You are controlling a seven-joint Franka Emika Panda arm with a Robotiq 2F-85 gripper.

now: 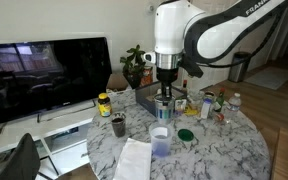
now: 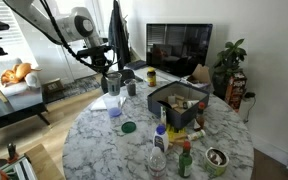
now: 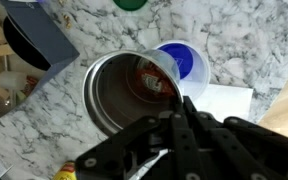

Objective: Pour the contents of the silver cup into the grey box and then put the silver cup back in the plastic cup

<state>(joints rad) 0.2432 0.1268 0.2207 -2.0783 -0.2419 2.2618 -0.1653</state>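
Note:
My gripper (image 1: 165, 92) is shut on the rim of the silver cup (image 1: 164, 108) and holds it upright in the air. The wrist view shows the silver cup (image 3: 114, 95) from above, with brownish contents (image 3: 150, 80) inside and my gripper (image 3: 174, 110) on its near rim. The translucent blue plastic cup (image 1: 160, 140) stands on the table right below it, and also shows in the wrist view (image 3: 192, 62) and in an exterior view (image 2: 114, 106). The grey box (image 2: 169, 115) stands beside them and holds several items. Its corner shows in the wrist view (image 3: 54, 40).
On the round marble table (image 1: 219, 150) are a small dark grey cup (image 1: 118, 125), a green lid (image 1: 187, 134), a white paper (image 1: 134, 160), a yellow-capped bottle (image 1: 104, 103) and a clear water bottle (image 2: 157, 160). A TV (image 1: 44, 75) stands behind.

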